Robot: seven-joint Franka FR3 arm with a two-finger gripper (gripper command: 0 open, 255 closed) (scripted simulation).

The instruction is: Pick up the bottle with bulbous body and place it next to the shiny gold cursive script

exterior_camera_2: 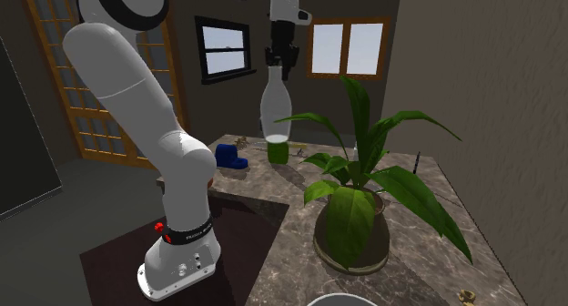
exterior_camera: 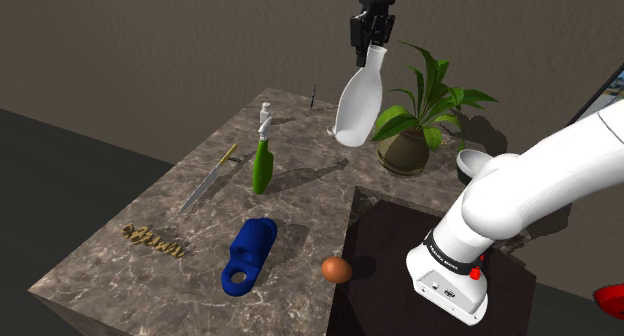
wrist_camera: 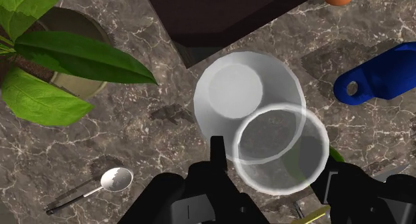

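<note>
Bottle aloft in black claw

The gripper clasps a pale bottle by its neck, high above the counter. A plant stands in the foreground.

The arm is built of glossy white, rounded tubular links. A dark grey circular joint cap closes one link at the upper left of the second exterior view. At the lower right of the shoulder view, a black band with small white lettering encircles the lowest link above the base. The base is a white flared housing with a red button and a row of small dark ports on its face. The hand, at the top centre of the shoulder view, is all black, boxy and angular. Its two fingers are matte black with squared edges.
</note>
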